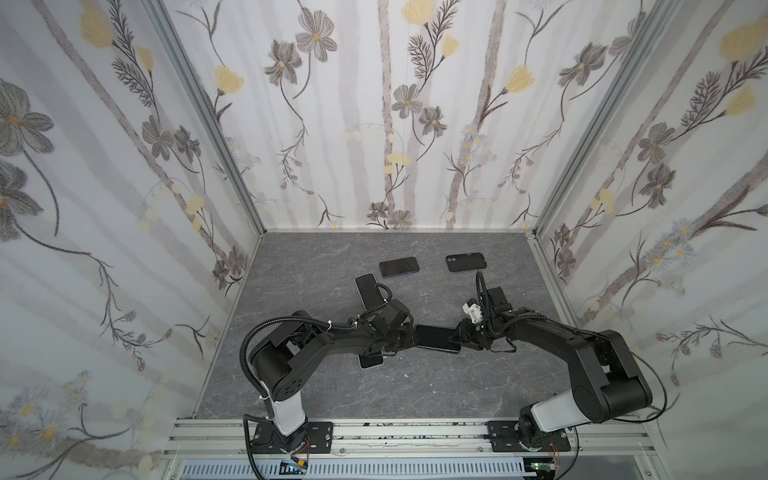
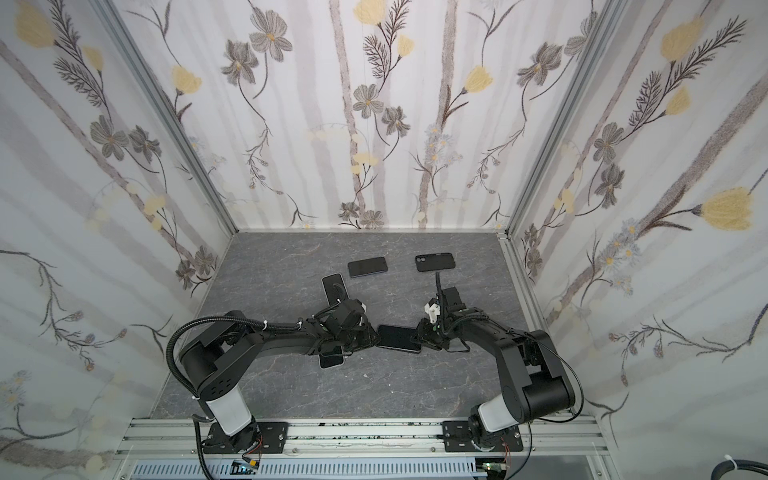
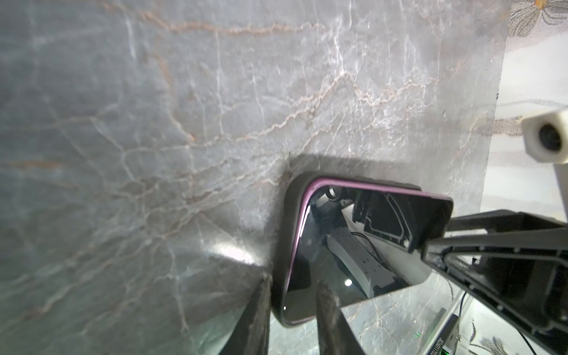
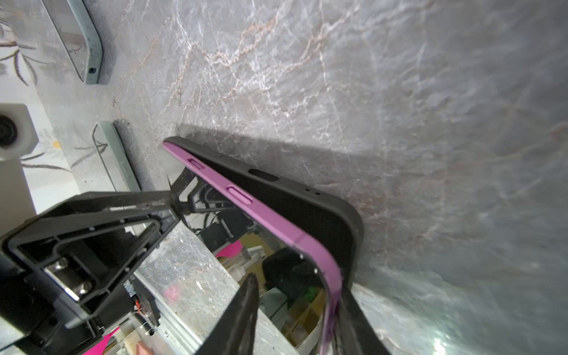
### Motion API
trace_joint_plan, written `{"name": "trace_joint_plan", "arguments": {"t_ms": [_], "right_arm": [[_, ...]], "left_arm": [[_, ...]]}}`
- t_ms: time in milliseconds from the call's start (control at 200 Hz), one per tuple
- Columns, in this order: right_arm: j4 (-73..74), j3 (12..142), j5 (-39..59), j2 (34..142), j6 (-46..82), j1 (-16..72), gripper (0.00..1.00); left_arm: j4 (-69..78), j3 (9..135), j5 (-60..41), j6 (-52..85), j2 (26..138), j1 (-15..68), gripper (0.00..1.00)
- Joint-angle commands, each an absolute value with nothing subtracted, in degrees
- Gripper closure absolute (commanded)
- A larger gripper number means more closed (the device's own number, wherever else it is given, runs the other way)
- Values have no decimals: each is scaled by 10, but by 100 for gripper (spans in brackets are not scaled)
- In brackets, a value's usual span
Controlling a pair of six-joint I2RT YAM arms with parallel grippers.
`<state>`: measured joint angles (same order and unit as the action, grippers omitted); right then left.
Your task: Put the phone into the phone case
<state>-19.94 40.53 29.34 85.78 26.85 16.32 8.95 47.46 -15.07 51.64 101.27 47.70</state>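
In both top views the purple phone sits mid-table half-seated in the black case, left gripper parted at one end, right gripper opening at the other; both wrist views show slick, stiff glass, so I'd grab edges

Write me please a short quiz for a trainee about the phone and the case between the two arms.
1. True or false: the purple phone sits fully flat inside its case.
2. Which of the left tool and the right tool is at the phone? A: the left only. B: the right only. C: both, one at each end.
3. Fill in: the case is ___ in colour.

Key: 1 false, in the right wrist view one long side of the phone stands lifted out of the case; 2 C; 3 black.
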Motion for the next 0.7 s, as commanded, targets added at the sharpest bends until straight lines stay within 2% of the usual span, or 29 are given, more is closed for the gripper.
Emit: {"name": "trace_joint_plan", "arguments": {"t_ms": [0, 320, 570, 694], "right_arm": [[-239, 422, 254, 850, 249, 163, 59], [-286, 451, 209, 823, 233, 159, 57], [-279, 445, 236, 835, 221, 135, 71], [-262, 436, 266, 841, 224, 130, 73]], "left_arm": [[73, 470, -141, 526, 1003, 476, 71], [58, 484, -133, 502, 990, 448, 70], [38, 543, -160, 469, 1027, 443, 68], [46, 544, -169, 469, 1045, 443, 68]]}}
